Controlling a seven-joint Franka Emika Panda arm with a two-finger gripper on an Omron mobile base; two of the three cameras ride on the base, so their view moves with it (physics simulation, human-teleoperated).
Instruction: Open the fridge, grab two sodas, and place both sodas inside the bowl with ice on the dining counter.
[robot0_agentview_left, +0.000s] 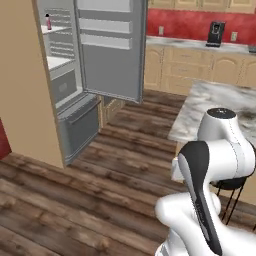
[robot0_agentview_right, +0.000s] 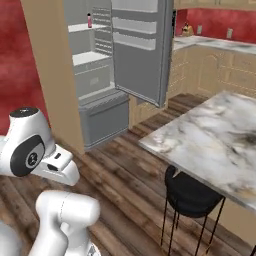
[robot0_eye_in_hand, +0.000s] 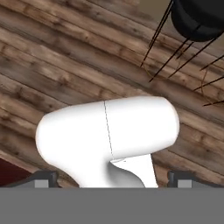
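The fridge (robot0_agentview_left: 65, 115) stands with its upper door (robot0_agentview_left: 112, 50) swung wide, so its white shelves show; it is also in the right base view (robot0_agentview_right: 100, 115). One pink soda (robot0_agentview_left: 48, 21) with a dark cap stands upright on the top shelf, seen again as the soda (robot0_agentview_right: 89, 20). To the right lies the dining counter (robot0_agentview_left: 210, 100), a white marble slab (robot0_agentview_right: 210, 135). In the hand view my gripper (robot0_eye_in_hand: 113, 177) points down at the wooden floor, open, its fingertips (robot0_eye_in_hand: 43, 177) far apart with nothing held. The bowl with ice is out of view.
A black stool (robot0_agentview_right: 192, 192) sits under the counter's near edge, and its legs (robot0_eye_in_hand: 197, 17) appear in the hand view. Tan cabinets with a grey worktop and a black coffee machine (robot0_agentview_left: 216, 34) line the back wall. Wooden floor lies between me and the fridge.
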